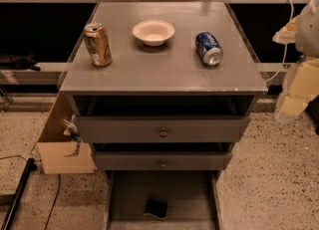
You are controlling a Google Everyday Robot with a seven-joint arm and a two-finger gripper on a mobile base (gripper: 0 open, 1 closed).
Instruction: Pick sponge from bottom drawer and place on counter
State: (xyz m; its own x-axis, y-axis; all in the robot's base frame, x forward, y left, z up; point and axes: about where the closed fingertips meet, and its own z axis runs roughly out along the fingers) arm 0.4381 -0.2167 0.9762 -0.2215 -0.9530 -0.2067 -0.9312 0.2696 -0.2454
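The sponge [156,208], dark green face up, lies flat near the front middle of the bottom drawer [124,194], which is pulled out as a shallow grey tray at the foot of the cabinet. The counter [164,69] is the wide grey top above. My gripper [291,105] hangs at the right edge of the view, pale and blurred, beside and just above the counter's front right corner. It is far above and to the right of the sponge and touches nothing that I can see.
On the counter stand a gold can [98,44] upright at the left, a white bowl [153,32] in the middle, and a blue can [209,48] on its side at the right. Two knobbed drawer fronts [163,132] sit above the bottom drawer. A cardboard box [64,149] stands at the cabinet's left.
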